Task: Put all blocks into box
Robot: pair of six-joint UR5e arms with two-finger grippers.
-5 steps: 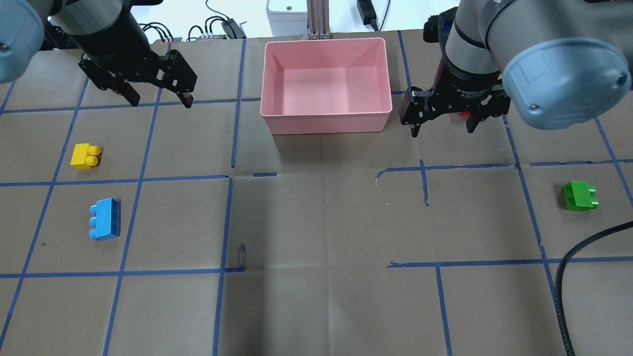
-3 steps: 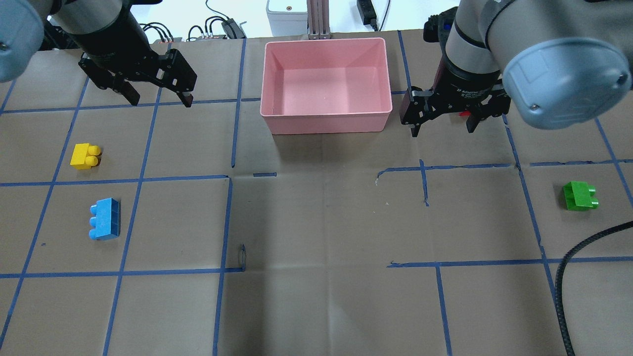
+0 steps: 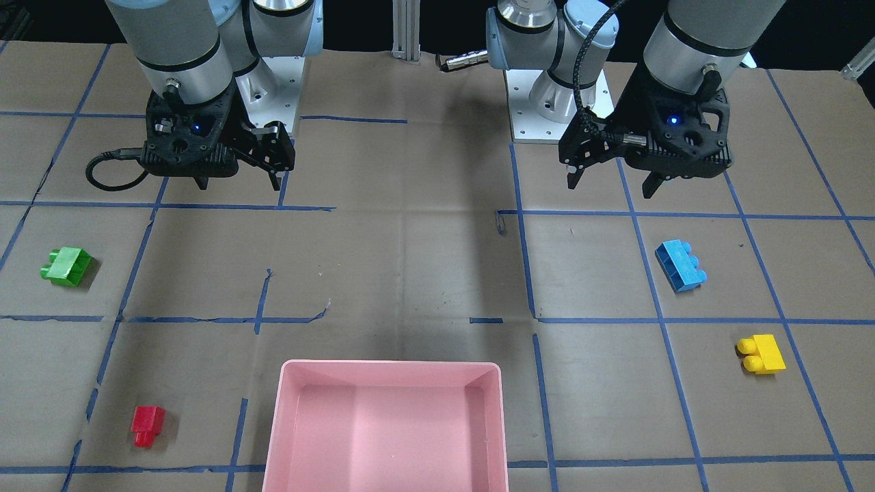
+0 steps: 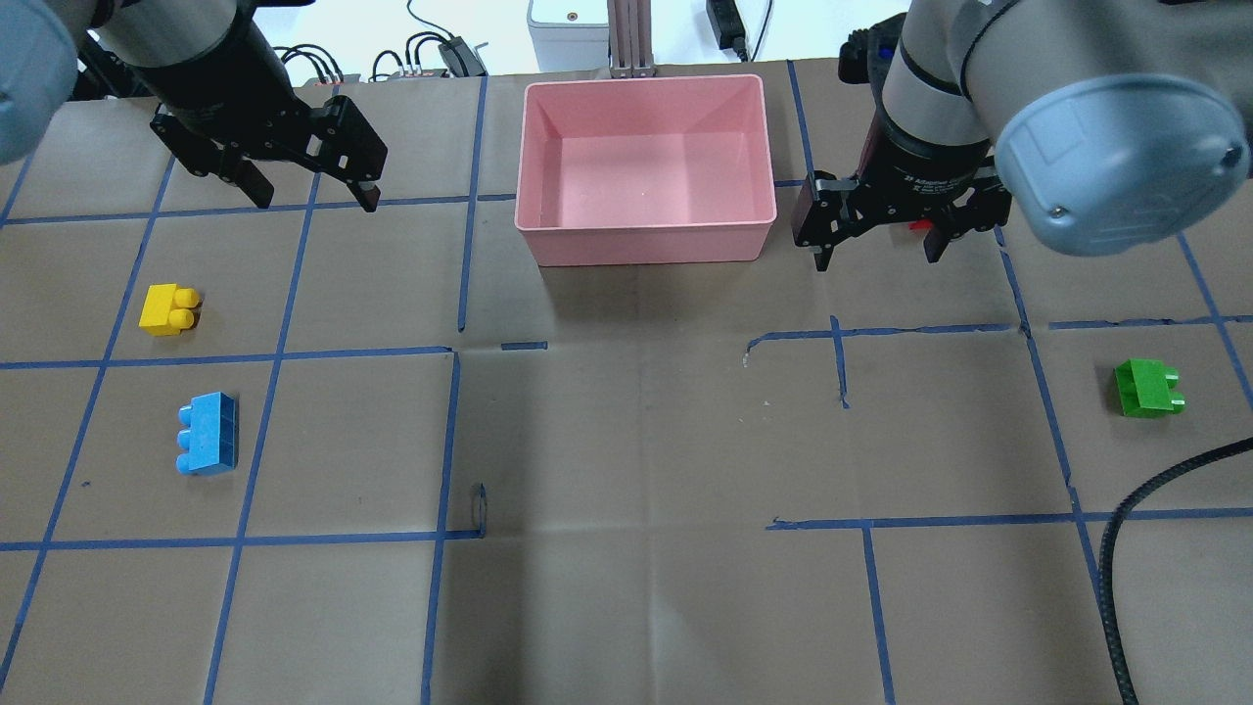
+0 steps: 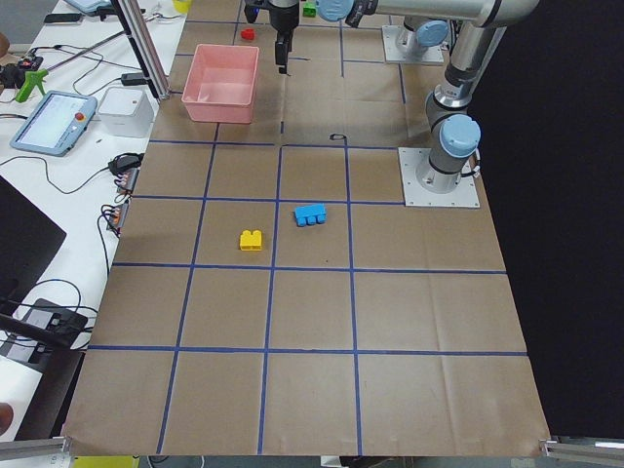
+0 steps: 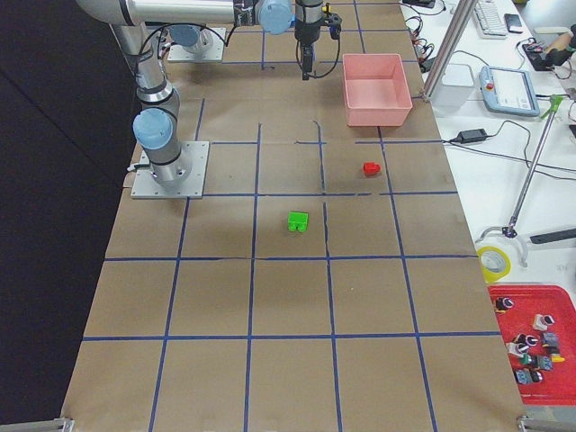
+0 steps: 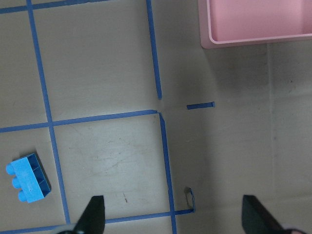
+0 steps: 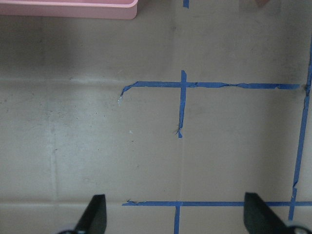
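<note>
The pink box (image 4: 646, 245) stands empty at the table's far middle. My left gripper (image 4: 315, 201) hangs open and empty to the left of the box, above the table. The yellow block (image 4: 168, 309) and the light-blue block (image 4: 208, 446) lie nearer than it, on the left. My right gripper (image 4: 876, 259) hangs open and empty just right of the box. The red block (image 3: 147, 425) lies on the table near it, mostly hidden by the gripper in the overhead view. The green block (image 4: 1148, 389) lies at the far right. The left wrist view shows the light-blue block (image 7: 28, 178).
Blue tape lines cross the brown paper table cover. A black cable (image 4: 1126, 548) loops over the near right corner. Cables and a white unit (image 4: 568, 24) sit beyond the far edge behind the box.
My left gripper has not moved. The right gripper and all blocks have not moved.
</note>
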